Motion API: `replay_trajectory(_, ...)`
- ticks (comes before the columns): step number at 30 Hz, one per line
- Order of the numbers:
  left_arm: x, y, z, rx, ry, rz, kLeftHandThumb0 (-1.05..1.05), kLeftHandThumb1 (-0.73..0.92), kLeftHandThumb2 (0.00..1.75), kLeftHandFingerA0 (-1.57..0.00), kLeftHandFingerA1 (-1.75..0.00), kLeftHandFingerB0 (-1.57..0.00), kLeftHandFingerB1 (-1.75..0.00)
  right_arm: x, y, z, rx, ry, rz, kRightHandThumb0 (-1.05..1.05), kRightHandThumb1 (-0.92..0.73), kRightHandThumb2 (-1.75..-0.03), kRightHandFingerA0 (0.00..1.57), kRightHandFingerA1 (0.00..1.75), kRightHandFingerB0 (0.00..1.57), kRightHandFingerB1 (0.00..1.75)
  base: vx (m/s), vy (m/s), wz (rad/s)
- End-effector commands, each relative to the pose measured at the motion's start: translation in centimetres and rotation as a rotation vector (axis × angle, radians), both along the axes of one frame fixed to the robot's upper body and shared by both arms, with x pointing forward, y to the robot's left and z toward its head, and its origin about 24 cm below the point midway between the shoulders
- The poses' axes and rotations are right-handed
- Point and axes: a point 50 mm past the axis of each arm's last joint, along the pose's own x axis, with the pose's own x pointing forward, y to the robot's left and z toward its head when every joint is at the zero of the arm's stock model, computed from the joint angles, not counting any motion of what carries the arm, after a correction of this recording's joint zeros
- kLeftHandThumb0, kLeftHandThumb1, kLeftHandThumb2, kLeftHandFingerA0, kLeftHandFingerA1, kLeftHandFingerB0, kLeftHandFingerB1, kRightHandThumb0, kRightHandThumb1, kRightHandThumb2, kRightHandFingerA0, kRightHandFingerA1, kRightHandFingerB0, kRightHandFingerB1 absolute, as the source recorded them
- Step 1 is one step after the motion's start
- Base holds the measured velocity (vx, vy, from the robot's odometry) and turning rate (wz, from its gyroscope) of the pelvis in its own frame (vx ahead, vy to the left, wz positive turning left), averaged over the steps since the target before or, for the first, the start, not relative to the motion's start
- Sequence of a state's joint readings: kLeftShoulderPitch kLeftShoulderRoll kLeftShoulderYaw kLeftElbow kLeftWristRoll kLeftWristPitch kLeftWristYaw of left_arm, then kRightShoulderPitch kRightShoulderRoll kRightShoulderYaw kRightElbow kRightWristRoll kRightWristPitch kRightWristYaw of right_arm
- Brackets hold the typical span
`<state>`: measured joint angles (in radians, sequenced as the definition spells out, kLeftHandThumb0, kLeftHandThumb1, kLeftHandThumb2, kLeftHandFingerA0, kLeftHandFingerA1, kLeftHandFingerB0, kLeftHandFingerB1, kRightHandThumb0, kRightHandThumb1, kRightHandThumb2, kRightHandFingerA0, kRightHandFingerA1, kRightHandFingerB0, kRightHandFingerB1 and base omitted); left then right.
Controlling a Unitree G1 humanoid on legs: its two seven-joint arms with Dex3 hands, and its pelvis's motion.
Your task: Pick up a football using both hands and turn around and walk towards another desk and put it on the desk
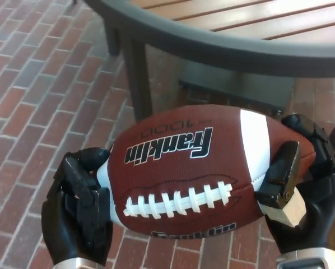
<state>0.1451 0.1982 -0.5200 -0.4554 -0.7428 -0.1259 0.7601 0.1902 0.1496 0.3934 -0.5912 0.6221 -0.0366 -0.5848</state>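
Brown football (201, 168) sits clamped between left hand (78, 216) and right hand (302, 190); carry step, next lower onto worktop (223, 33) ahead.

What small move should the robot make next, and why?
Probably step forward and lower the brown leather football. The left robot hand and right robot hand hold it higher than the dark rim of the wooden slatted table, which lies just ahead.
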Motion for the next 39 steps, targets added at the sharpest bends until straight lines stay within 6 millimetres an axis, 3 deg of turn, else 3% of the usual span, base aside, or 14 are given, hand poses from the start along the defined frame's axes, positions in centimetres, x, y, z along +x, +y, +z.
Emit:
replay_trajectory(1,-1.76,-6.89,0.4,0.07,-0.069,-0.558,-0.62,0.91,0.68,-0.81,-1.75,-0.66,-1.55,-1.73,8.54,0.18,0.035,0.013,0.59,-0.18,-0.44,-1.39,0.99,1.71,1.01,1.49,0.39,0.05,-0.66)
replay_trajectory(9,-1.58,-6.86,0.32,0.072,-0.054,-0.544,-0.63,0.91,0.68,-0.82,-1.75,-0.68,-1.55,-1.65,8.6,0.17,0.036,0.007,0.596,-0.19,-0.45,-1.39,1.0,1.73,1.01,1.5,0.34,0.039,-0.24)
replay_trajectory(10,-1.56,-6.81,0.33,0.083,-0.064,-0.544,-0.75,0.71,1.08,-1.07,-1.43,-0.8,-1.23,-1.64,8.63,0.18,0.041,0.007,0.598,-0.19,-0.44,-1.39,1.0,1.72,1.01,1.49,0.3,0.004,-0.35)
replay_trajectory(15,-1.62,-6.86,0.26,0.042,-0.064,-0.537,-0.76,0.75,1.12,-1.06,-1.41,-0.81,-1.2,-1.65,8.61,0.11,0.046,0.01,0.596,-0.18,-0.46,-1.37,0.99,1.7,0.98,1.45,0.28,-0.04,-0.17)
replay_trajectory(16,-1.61,-6.9,0.24,0.033,-0.063,-0.538,-0.67,0.92,0.7,-0.79,-1.75,-0.71,-1.52,-1.65,8.58,0.09,0.046,0.013,0.594,-0.18,-0.48,-1.35,1.0,1.7,0.99,1.44,0.24,-0.139,-0.05)
replay_trajectory(18,-1.46,-6.88,0.17,0.051,-0.072,-0.553,-0.69,0.91,0.75,-0.79,-1.75,-0.71,-1.5,-1.61,8.55,0.08,0.046,0.014,0.594,-0.19,-0.47,-1.35,0.99,1.7,1.0,1.43,0.23,-0.155,-0.33)
replay_trajectory(19,-1.47,-6.9,0.11,0.018,-0.067,-0.556,-0.74,0.76,1.12,-1.04,-1.4,-0.8,-1.19,-1.58,8.52,0.06,0.052,0.007,0.597,-0.18,-0.47,-1.37,0.98,1.72,0.98,1.44,0.21,-0.165,0.32)
replay_trajectory(22,-1.33,-6.83,0.07,-0.007,-0.082,-0.564,-0.72,0.75,1.12,-1.05,-1.4,-0.8,-1.2,-1.43,8.52,0.09,0.066,-0.003,0.595,-0.19,-0.47,-1.35,0.99,1.71,0.99,1.43,0.2,-0.157,-0.26)
replay_trajectory(23,-1.33,-6.86,0.07,0.03,-0.066,-0.546,-0.65,0.92,0.71,-0.8,-1.75,-0.72,-1.5,-1.36,8.49,0.06,0.051,-0.002,0.593,-0.2,-0.44,-1.39,0.99,1.71,1.0,1.44,0.23,-0.081,-0.12)
replay_trajectory(29,-1.15,-6.85,0.04,0.066,-0.064,-0.545,-0.6,0.92,0.68,-0.81,-1.75,-0.69,-1.51,-1.24,8.41,-0.02,0.05,0.002,0.594,-0.18,-0.45,-1.39,0.98,1.71,0.98,1.45,0.25,0.005,-0.21)
replay_trajectory(30,-1.17,-6.82,0.14,0.054,-0.056,-0.544,-0.68,0.71,1.09,-1.04,-1.38,-0.8,-1.2,-1.18,8.43,-0.02,0.057,0.002,0.596,-0.19,-0.44,-1.38,1.01,1.72,1.01,1.47,0.24,0.042,-0.26)
replay_trajectory(33,-1.11,-6.71,0.28,0.024,-0.064,-0.55,-0.75,0.74,1.13,-1.02,-1.38,-0.75,-1.18,-1.01,8.44,0.03,0.058,0.0,0.59,-0.19,-0.43,-1.38,1.01,1.72,1.01,1.47,0.25,0.189,0.13)
replay_trajectory(36,-1.06,-6.66,0.26,0.044,-0.069,-0.551,-0.7,0.92,0.74,-0.75,-1.74,-0.63,-1.5,-0.98,8.43,0.05,0.062,0.003,0.587,-0.19,-0.42,-1.4,1.01,1.71,1.01,1.47,0.23,0.239,-0.15)
replay_trajectory(39,-0.99,-6.79,0.19,0.004,-0.055,-0.53,-0.66,0.92,0.75,-0.76,-1.69,-0.67,-1.44,-0.91,8.47,0.12,0.065,0.005,0.588,-0.2,-0.41,-1.43,1.02,1.71,1.02,1.47,0.17,0.152,-0.05)
